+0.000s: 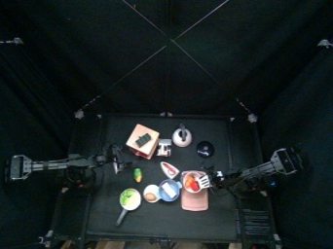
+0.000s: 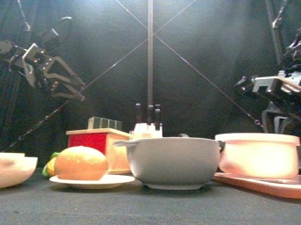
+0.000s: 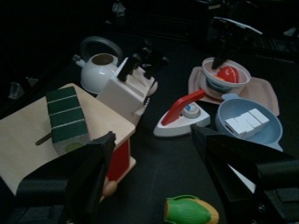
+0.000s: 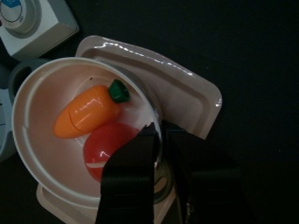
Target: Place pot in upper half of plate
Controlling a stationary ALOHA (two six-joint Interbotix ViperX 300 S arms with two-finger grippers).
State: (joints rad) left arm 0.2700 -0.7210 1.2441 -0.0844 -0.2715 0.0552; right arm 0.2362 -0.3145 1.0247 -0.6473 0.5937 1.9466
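Observation:
The pot (image 4: 70, 131) is a pale pink bowl holding a toy carrot (image 4: 87, 112) and a tomato (image 4: 114, 150). It sits on the pink plate (image 4: 176, 74), at its far end in the top view (image 1: 196, 181); the plate (image 1: 196, 203) runs toward the table's front. My right gripper (image 4: 159, 144) is shut on the pot's rim, and shows in the top view (image 1: 212, 178). In the front view the pot (image 2: 259, 154) rests on the plate (image 2: 270, 184). My left gripper (image 3: 163, 175) is open and empty over the table's left side (image 1: 97, 160).
A blue bowl (image 1: 169, 192), a white pan (image 1: 129, 201) and corn (image 1: 138, 175) lie left of the plate. A wooden box (image 1: 143, 139), a kettle (image 1: 182, 134) and a red-and-white toy (image 3: 181, 114) stand farther back. A black item (image 1: 204, 149) is behind the pot.

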